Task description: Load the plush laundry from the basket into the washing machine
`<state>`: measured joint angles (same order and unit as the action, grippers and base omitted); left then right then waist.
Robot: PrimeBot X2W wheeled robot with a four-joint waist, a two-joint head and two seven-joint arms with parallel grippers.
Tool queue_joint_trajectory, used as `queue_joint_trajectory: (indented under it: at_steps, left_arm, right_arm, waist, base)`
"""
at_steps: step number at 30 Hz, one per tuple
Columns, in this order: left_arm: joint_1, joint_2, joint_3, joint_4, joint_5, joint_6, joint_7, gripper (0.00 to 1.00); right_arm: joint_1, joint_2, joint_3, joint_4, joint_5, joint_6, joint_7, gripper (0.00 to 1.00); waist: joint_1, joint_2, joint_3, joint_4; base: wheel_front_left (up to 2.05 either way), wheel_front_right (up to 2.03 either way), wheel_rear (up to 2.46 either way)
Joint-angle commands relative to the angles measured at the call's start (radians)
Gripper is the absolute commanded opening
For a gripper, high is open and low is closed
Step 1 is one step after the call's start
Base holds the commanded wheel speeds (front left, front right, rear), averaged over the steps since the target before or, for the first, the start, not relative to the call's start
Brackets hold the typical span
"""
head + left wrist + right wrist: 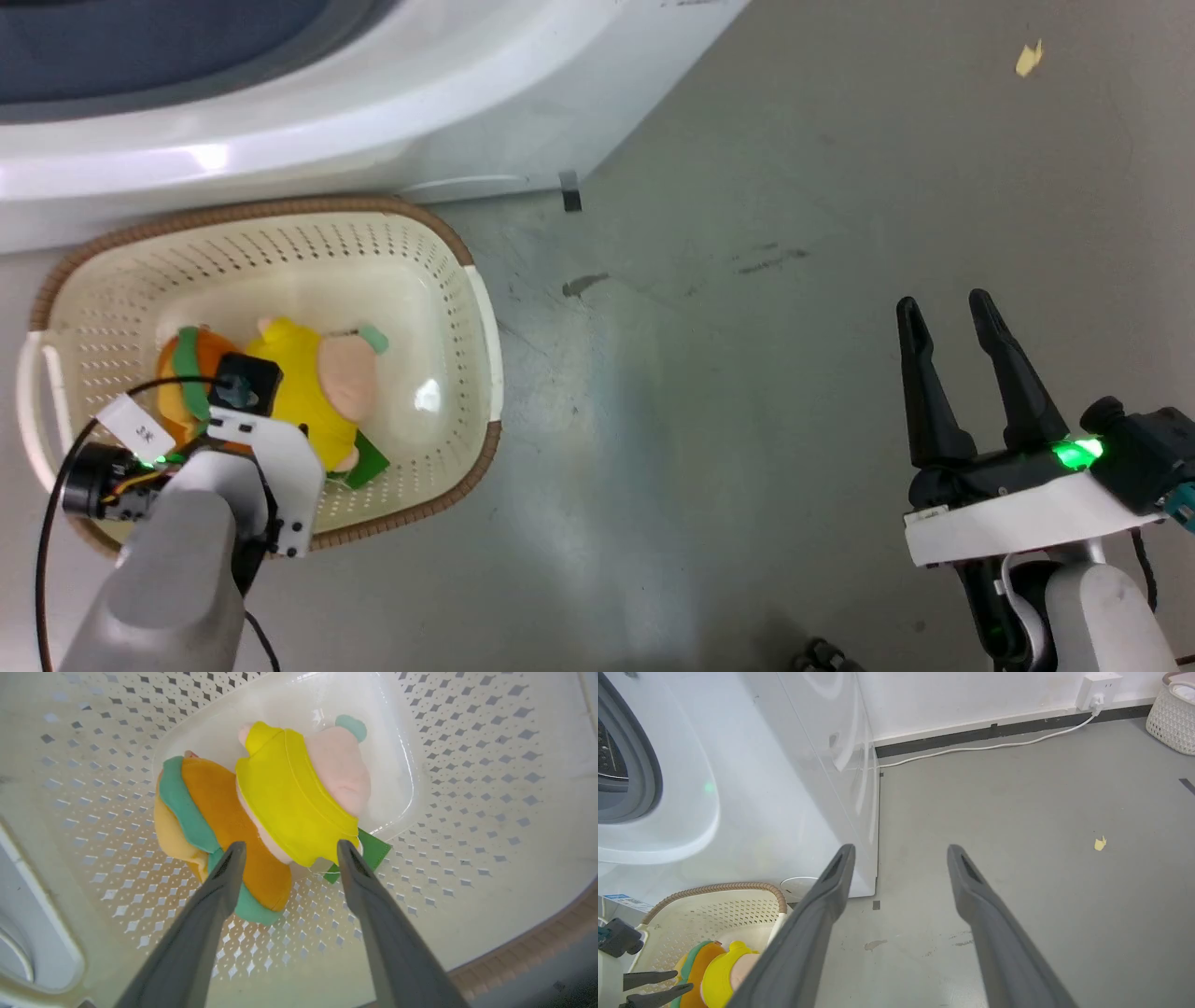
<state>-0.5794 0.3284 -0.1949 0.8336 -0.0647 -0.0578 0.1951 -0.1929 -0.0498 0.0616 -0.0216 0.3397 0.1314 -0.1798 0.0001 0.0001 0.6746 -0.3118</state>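
Note:
The cream basket (280, 203) sits on the floor against the white washing machine (373, 112). Inside lie the orange burger plush (219, 812) and, beside and partly on top of it, the pink-headed doll in yellow (294, 798). My left gripper (289, 847) hangs open inside the basket, one fingertip over the burger and the other at the doll's lower edge. In the head view my left wrist covers those fingers. My right gripper (943, 306) is open and empty above bare floor, well right of the basket. The washer's grey door seal (644, 765) shows at the far left.
A green tag (371, 851) pokes out from under the doll. A yellow scrap (1027, 58) lies on the grey floor. A white cable runs along the wall to a socket (1097, 686), and a white woven basket (1174, 714) stands in the far corner.

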Motion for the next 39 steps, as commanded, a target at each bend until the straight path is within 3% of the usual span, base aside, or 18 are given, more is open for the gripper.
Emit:
queue_joint_trajectory:
  at_steps: [1,12,24,25,33,39]
  left_arm:
    - [-0.03,0.012,-0.01,0.025,-0.001,-0.008,0.008,1.0]
    - [-0.166,0.068,-0.043,0.117,-0.011,0.009,0.038,1.0]
    - [-0.308,0.106,-0.1,0.256,-0.02,-0.004,0.157,1.0]
    - [-0.329,0.114,-0.117,0.283,-0.024,-0.015,0.169,0.0]
    - [-0.359,0.149,-0.135,0.363,-0.054,-0.012,0.179,0.0]
    - [-0.306,0.162,-0.092,0.361,-0.108,0.008,0.103,0.0]
  right_arm:
    - [-0.018,0.0,0.002,-0.004,0.015,0.0,-0.011,1.0]
    - [-0.032,0.0,0.013,-0.009,0.061,-0.001,-0.034,1.0]
    - [-0.057,0.0,0.023,-0.011,0.119,-0.001,-0.059,1.0]
    - [-0.063,0.0,0.023,-0.009,0.134,-0.001,-0.065,1.0]
    - [-0.093,0.0,0.036,0.005,0.174,-0.001,-0.082,1.0]
    - [-0.121,0.0,0.054,0.029,0.177,-0.001,-0.082,1.0]
  waist:
    - [-0.0001,-0.0001,0.022,-0.01]
    - [-0.0001,-0.0001,0.129,-0.04]
    - [-0.0001,-0.0001,0.242,-0.07]
    - [-0.0001,-0.0001,0.267,-0.08]
    - [-0.0001,-0.0001,0.308,-0.123]
    - [-0.0001,-0.0001,0.234,-0.158]
  base:
    - [0.0,0.0,0.0]
    - [0.0,0.0,0.0]
    - [0.0,0.0,0.0]
    - [0.0,0.0,0.0]
    - [0.0,0.0,0.0]
    - [0.0,0.0,0.0]
